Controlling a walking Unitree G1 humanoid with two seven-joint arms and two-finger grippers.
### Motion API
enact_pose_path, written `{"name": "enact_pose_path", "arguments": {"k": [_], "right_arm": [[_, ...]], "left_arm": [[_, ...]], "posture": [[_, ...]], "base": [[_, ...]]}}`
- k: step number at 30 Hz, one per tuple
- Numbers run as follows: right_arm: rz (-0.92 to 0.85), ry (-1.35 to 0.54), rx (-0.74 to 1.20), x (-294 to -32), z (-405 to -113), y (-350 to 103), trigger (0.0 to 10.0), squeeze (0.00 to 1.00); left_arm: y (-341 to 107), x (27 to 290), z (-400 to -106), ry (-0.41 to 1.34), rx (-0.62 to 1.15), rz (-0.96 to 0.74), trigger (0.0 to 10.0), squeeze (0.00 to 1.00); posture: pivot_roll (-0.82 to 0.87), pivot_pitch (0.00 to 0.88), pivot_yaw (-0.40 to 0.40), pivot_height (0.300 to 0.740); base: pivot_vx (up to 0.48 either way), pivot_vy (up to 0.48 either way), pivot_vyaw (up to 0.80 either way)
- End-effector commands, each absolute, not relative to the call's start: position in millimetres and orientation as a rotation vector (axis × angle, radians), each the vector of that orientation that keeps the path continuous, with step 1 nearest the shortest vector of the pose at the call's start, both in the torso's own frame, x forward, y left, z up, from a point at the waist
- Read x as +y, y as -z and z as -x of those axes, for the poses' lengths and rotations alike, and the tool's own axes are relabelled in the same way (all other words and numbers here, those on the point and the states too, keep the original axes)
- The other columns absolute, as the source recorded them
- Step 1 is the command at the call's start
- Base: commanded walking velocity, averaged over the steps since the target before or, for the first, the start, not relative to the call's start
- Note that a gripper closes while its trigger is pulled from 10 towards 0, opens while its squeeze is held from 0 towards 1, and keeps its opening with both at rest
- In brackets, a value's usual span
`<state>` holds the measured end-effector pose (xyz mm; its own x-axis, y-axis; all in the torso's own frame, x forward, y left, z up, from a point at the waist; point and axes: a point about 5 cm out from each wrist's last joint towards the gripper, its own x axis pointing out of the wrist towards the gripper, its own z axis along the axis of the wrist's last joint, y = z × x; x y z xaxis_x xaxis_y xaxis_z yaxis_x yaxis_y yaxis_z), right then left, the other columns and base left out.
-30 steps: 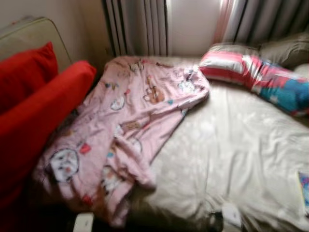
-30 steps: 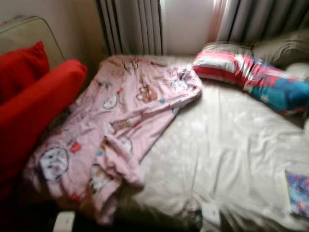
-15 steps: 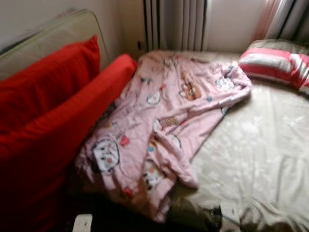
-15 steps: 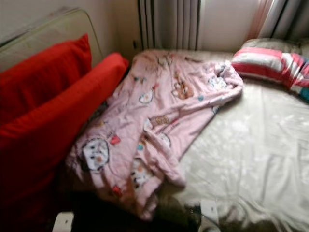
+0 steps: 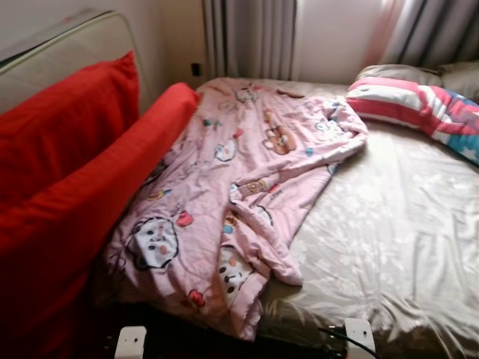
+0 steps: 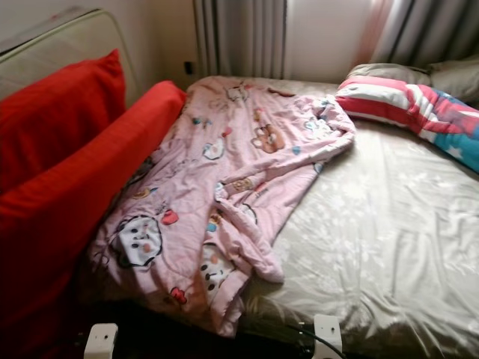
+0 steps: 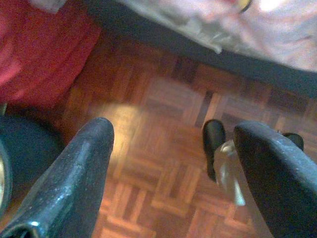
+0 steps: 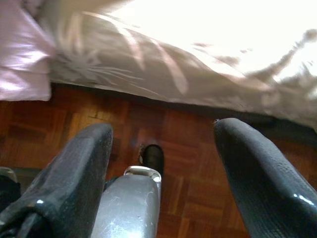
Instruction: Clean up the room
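A pink blanket [image 5: 239, 187] printed with cartoon animals lies crumpled across the left half of the bed, one corner drooping over the front edge. The bed's beige sheet [image 5: 404, 224] is bare on the right. A red, white and blue striped pillow [image 5: 419, 105] rests at the far right by the curtains. My left gripper [image 7: 173, 173] hangs open over the wooden parquet floor [image 7: 163, 163] beside the bed. My right gripper [image 8: 163, 173] is open too, low by the bed's edge, with nothing between its fingers.
Two red cushions [image 5: 67, 172] lean against a padded beige board [image 5: 67, 45] at the left. Grey curtains [image 5: 251, 37] hang behind the bed. A beige pillow [image 5: 419, 72] lies behind the striped one. White parts of my body [image 5: 131, 340] show at the bottom.
The whole picture has swung: first leftward, bringing more of the red cushions into view, then slightly back right. The camera moved; the blanket and pillows lie as before.
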<state>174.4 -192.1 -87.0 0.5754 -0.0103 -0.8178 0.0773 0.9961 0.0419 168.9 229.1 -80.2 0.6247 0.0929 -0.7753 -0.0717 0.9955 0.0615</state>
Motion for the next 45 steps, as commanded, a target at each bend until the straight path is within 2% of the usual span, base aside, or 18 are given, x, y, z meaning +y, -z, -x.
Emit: {"name": "enact_pose_path", "arguments": {"k": [1,11,15,21,25,31,37,38,39,41,45], "right_arm": [[-0.076,0.048,0.949,-191.3,-175.7,86.4,10.0,0.0],[-0.087,0.052,0.944,-190.3,-175.4,86.6,10.0,0.0],[-0.14,0.103,0.906,-194.4,-179.6,83.7,10.0,0.0],[-0.244,0.225,0.777,-204.3,-197.7,71.6,10.0,0.0],[-0.356,0.226,0.707,-197.4,-214.9,62.7,10.0,0.0],[-0.311,0.185,0.498,-196.3,-252.1,32.6,10.0,0.0],[-0.308,0.206,0.463,-194.1,-249.7,32.4,10.0,0.0],[-0.309,0.212,0.471,-192.0,-243.3,36.8,10.0,0.0],[-0.309,0.212,0.471,-192.0,-243.3,36.8,10.0,0.0],[-0.305,0.228,0.498,-189.9,-233.8,43.6,10.0,0.0],[-0.309,0.248,0.51,-190.5,-230.5,46.1,10.0,0.0]], "left_arm": [[82.9,230.9,-161.9,-0.104,0.908,-0.014,10.0,0.0],[82.5,232.2,-161.9,-0.096,0.909,-0.021,10.0,0.0],[81.9,232.5,-162.4,-0.093,0.9,-0.028,10.0,0.0],[81.5,231.6,-162.6,-0.084,0.885,-0.024,10.0,0.0],[81.7,232.0,-161.4,-0.12,0.872,0.016,10.0,0.0],[78.8,235.5,-162.2,-0.179,0.806,0.081,10.0,0.0],[76.6,235.4,-163.6,-0.171,0.768,0.076,10.0,0.0],[66.4,235.5,-181.9,-0.155,0.689,0.073,10.0,0.0],[66.4,235.5,-181.9,-0.155,0.689,0.073,10.0,0.0],[44.2,236.0,-214.3,-0.144,0.537,0.071,10.0,0.0],[45.2,235.2,-213.0,-0.155,0.538,0.087,10.0,0.0]], "posture": [[-0.03,0.049,0.034,0.74],[-0.03,0.041,0.041,0.74],[-0.03,0.037,0.043,0.74],[-0.03,0.03,0.044,0.74],[-0.05,0.022,0.077,0.74],[-0.06,0.022,0.075,0.74],[-0.04,0.025,0.072,0.74],[-0.03,0.024,0.064,0.74],[-0.03,0.024,0.064,0.74],[-0.02,0.024,0.058,0.74],[-0.02,0.024,0.057,0.74]], "base": [[0.0,0.0,0.8],[0.0,0.0,0.76],[0.0,0.0,0.0],[0.0,0.0,0.0],[0.0,0.0,0.0],[0.0,0.0,0.0],[0.0,0.0,0.0],[0.0,0.0,0.0],[0.0,0.0,0.0],[0.0,0.0,0.0],[0.0,0.0,0.0]]}}
